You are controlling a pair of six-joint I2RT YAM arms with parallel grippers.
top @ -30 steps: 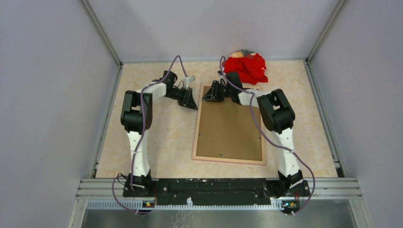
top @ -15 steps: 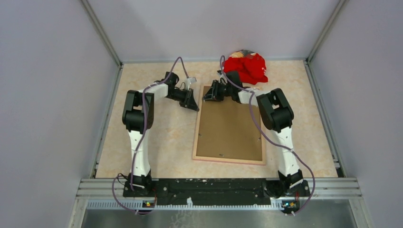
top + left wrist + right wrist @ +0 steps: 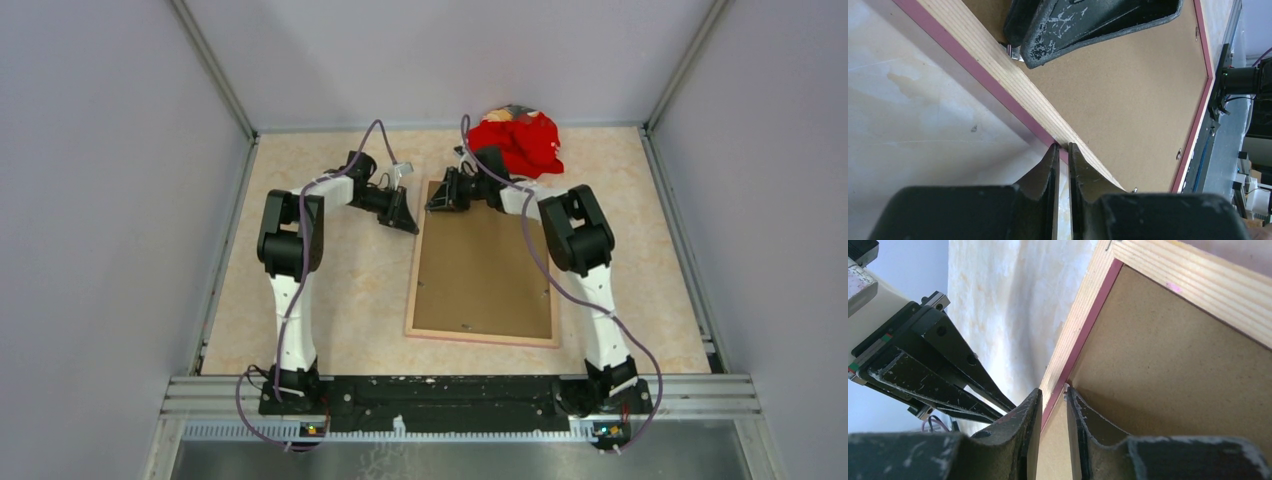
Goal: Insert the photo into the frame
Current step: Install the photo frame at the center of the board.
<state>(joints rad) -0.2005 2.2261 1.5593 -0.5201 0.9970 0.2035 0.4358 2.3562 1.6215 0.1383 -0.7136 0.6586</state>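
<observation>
A robot test cell in a lab: plain grey partition walls (image 3: 100, 200) box in a beige bench (image 3: 360, 290), with an aluminium rail (image 3: 460, 392) carrying two bolted arms at the near edge.

Frame (image 3: 412, 290) back tan wood w/ pink edge; backing board (image 3: 484, 270) brown; cloth heap (image 3: 518, 140) red.

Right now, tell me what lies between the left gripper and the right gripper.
The frame's left wooden rail, near its far corner. In the top external view the left gripper sits outside it, the right gripper inside.
</observation>
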